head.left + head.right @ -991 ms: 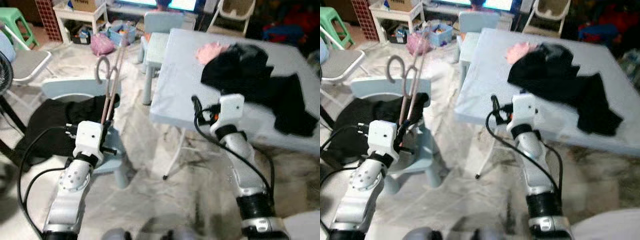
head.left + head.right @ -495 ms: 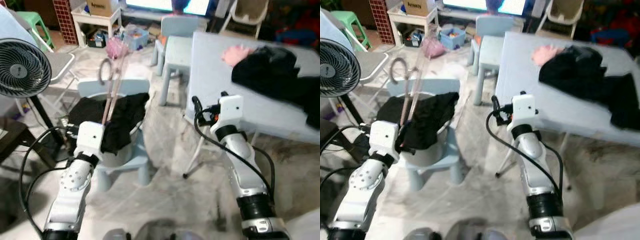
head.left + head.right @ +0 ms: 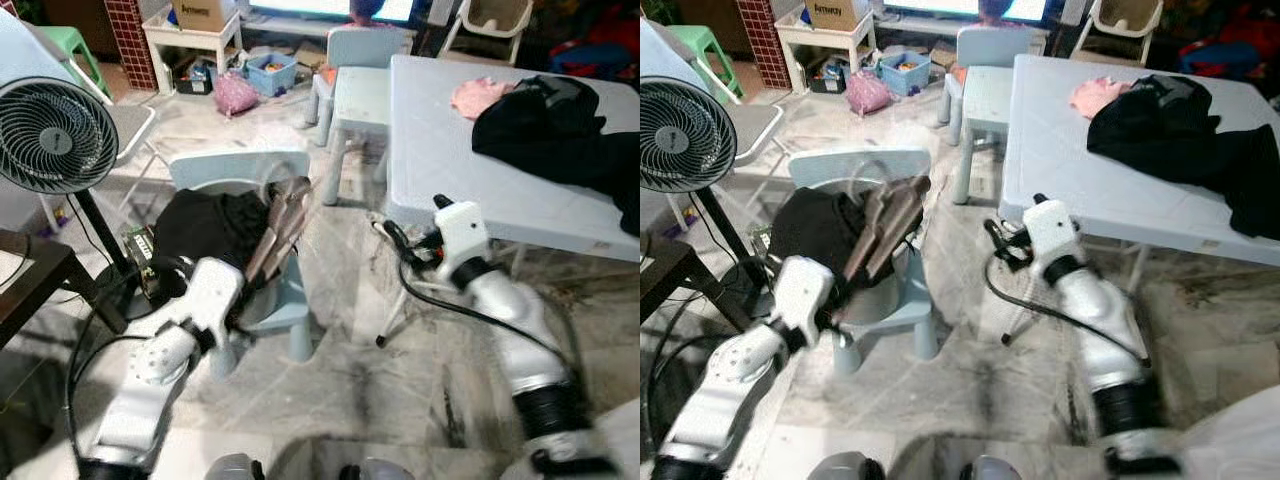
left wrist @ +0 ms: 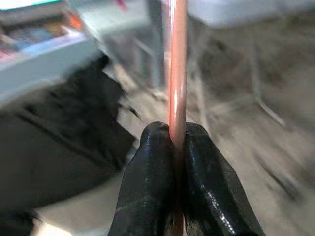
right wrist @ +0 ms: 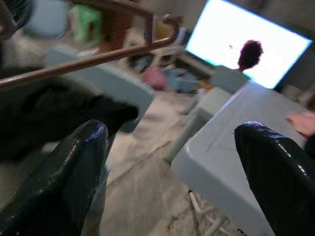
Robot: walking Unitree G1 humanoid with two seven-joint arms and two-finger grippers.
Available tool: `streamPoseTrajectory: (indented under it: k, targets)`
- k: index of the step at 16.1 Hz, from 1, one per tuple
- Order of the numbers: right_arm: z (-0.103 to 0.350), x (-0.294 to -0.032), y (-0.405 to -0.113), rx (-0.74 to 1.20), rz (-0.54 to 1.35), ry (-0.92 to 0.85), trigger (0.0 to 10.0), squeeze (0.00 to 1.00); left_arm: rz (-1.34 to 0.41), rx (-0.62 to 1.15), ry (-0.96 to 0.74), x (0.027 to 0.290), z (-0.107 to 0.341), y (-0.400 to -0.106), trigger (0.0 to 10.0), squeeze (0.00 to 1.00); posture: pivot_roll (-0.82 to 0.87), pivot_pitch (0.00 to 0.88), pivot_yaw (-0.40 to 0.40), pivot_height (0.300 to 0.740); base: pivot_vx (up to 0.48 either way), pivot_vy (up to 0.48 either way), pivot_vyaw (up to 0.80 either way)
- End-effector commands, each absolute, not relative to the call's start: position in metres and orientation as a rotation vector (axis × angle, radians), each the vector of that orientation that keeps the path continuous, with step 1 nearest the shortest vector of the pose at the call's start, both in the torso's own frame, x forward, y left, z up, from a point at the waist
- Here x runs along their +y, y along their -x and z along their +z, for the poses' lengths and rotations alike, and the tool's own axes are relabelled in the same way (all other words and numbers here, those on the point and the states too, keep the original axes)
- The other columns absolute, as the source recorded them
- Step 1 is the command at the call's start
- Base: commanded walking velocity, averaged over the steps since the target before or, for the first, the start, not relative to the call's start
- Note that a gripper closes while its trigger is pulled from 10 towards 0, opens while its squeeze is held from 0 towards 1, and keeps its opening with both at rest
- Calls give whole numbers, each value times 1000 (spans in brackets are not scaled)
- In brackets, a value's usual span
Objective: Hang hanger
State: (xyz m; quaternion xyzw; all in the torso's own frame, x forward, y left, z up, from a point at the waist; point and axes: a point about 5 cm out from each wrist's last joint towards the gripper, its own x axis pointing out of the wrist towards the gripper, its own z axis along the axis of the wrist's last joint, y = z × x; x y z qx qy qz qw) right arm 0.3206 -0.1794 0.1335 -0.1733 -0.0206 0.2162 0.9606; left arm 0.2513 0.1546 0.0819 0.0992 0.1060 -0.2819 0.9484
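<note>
Copper-coloured rod of the hanger (image 4: 177,73) sits pinched between my left gripper's (image 4: 178,147) 2 closed fingers; head views only blur it over the small chair (image 3: 245,175) draped in dark clothes (image 3: 205,225). My right gripper (image 5: 170,162) gapes beside the table (image 3: 440,150).

Marble-look floor (image 3: 330,380), artificial indoor light. Pale blue table (image 3: 450,160) at 2 o'clock; matching small chair (image 3: 350,70) at 12; standing fan (image 3: 55,135) at 10.
</note>
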Motion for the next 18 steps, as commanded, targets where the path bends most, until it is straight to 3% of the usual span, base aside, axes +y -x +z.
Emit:
streamPoseTrajectory:
  k: [1,2,4,8,18]
  targets:
    - [143,-188,-327,-16,545,413,10000,0,-666,274,-195,157,81,-248,10000,0,14,27,-55,740,0,0,0]
    - [145,-191,-327,-7,587,439,10000,0,-698,299,-191,157,80,-246,10000,0,14,27,-55,740,0,0,0]
    - [151,-202,-312,93,945,638,10000,0,-916,448,-217,168,69,-226,10000,0,7,38,-51,740,0,0,0]
    - [150,-224,-287,388,1331,736,10000,0,-1066,502,-223,174,71,-215,10000,0,7,45,-47,740,0,0,0]
    - [166,-205,-302,296,1416,771,10000,0,-1209,588,-184,164,70,-203,10000,0,10,55,-34,740,0,0,0]
